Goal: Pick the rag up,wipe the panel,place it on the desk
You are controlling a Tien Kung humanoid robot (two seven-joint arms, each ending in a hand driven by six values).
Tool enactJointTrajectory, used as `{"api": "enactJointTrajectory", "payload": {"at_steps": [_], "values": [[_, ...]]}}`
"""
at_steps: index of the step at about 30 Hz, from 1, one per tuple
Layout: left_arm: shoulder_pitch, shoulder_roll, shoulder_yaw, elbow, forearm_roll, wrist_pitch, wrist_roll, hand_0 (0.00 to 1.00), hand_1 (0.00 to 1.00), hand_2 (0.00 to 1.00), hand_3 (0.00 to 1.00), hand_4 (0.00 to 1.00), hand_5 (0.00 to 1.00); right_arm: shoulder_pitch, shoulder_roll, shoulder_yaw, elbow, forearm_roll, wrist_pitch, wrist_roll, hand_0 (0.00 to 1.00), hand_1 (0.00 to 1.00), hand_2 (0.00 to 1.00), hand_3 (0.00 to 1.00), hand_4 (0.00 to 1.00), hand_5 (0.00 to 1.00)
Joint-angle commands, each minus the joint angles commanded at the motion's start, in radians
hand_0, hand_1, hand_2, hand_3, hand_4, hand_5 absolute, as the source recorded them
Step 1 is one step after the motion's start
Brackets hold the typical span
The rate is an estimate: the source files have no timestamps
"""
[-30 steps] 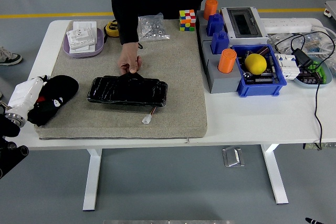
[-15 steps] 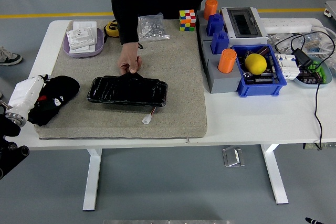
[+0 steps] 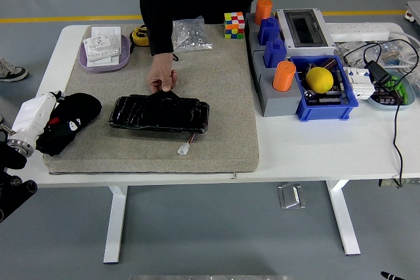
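Head view: left hand on the mat's left edge.
Its black fingers lay on a dark, soft lump, perhaps the rag; whether they clamped it could not be told. The glossy, flat, black panel lay mid-mat, a person's hand pinching its far edge.

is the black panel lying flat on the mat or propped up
Flat. The black panel lies lengthwise on the grey mat; a person's hand pinches its far edge.

Lab/workshop: parts bin, floor tape.
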Motion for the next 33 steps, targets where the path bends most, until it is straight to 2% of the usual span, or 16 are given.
{"api": "enactJointTrajectory", "payload": {"at_steps": [1, 9, 17, 23, 27, 33], "values": [[0.001, 0.001, -0.002, -0.006, -0.002, -0.001, -0.001, 0.316, 0.183, 0.562, 0.537, 0.487, 0.125, 0.0, 0.0, 0.0, 0.0, -0.001, 0.0, 0.0, 0.793, 0.671, 0.719, 0.656, 0.998, 0.514], [0.005, 0.01, -0.028, -0.093, 0.0, -0.009, 0.006, 0.315, 0.183, 0.552, 0.531, 0.493, 0.145, 0.001, 0.0, 0.002, 0.0, -0.002, -0.001, 0.0, 0.793, 0.671, 0.719, 0.655, 0.998, 0.513], [0.005, 0.026, -0.046, -0.23, 0.031, -0.028, 0.053, 0.314, 0.183, 0.55, 0.531, 0.489, 0.131, -0.001, 0.001, -0.001, -0.001, -0.001, 0.0, 0.0, 0.793, 0.671, 0.719, 0.655, 0.998, 0.512], [-0.001, 0.025, -0.034, -0.293, 0.041, -0.037, 0.085, 0.312, 0.182, 0.55, 0.53, 0.471, 0.114, -0.001, 0.0, -0.003, -0.001, -0.001, -0.001, 0.001, 0.793, 0.671, 0.718, 0.654, 0.998, 0.511], [-0.011, 0.016, -0.018, -0.304, 0.049, -0.038, 0.098, 0.31, 0.182, 0.549, 0.53, 0.452, 0.092, -0.001, -0.001, -0.006, -0.001, 0.0, -0.001, 0.002, 0.793, 0.671, 0.718, 0.654, 0.998, 0.511], [-0.03, -0.009, 0.018, -0.287, 0.065, -0.037, 0.108, 0.309, 0.183, 0.549, 0.531, 0.45, 0.089, 0.001, -0.003, -0.011, -0.001, 0.002, 0.0, 0.005, 0.793, 0.671, 0.718, 0.654, 0.998, 0.511]]}}
